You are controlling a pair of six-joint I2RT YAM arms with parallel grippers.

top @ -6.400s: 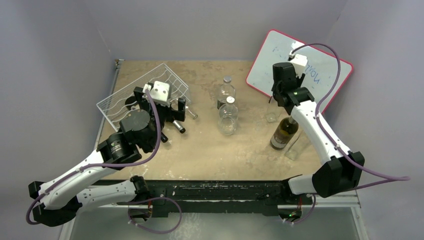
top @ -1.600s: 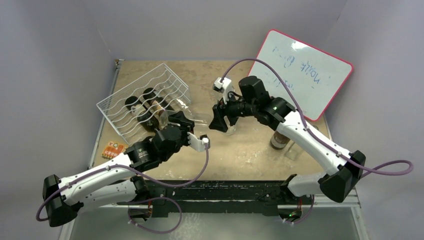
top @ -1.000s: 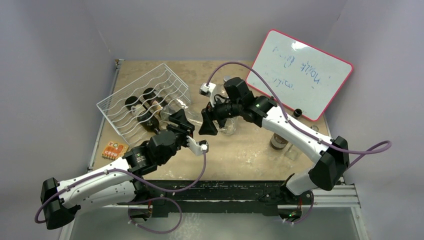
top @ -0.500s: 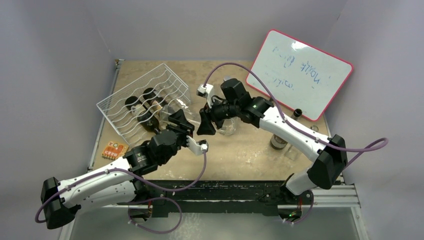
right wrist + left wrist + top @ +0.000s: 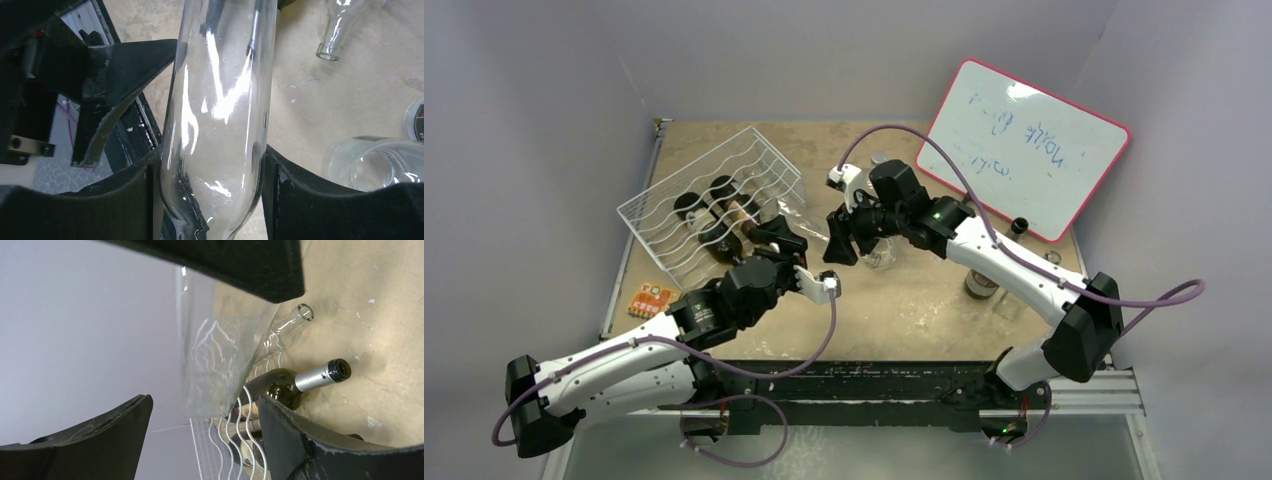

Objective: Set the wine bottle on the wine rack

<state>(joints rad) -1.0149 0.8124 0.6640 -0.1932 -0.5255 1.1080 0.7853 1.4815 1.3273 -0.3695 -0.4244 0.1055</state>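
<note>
A clear glass wine bottle hangs in the air between the two arms, and my right gripper is shut on it near its shoulder. In the left wrist view the bottle's base shows ahead of my left gripper, whose jaws stand wide apart and open. The white wire wine rack sits tilted at the table's back left, carrying dark bottles. From above, the left gripper and the right gripper face each other just right of the rack.
A dark bottle with a silver cap lies at the rack's edge, with a clear bottle neck beyond. Clear bottles stand mid-table. A dark wine bottle stands under the right arm. A whiteboard leans back right; an orange card lies front left.
My left gripper has opened from shut and let go of the clear bottle. The right gripper closed on the bottle about a second ago and has moved far to the left.
</note>
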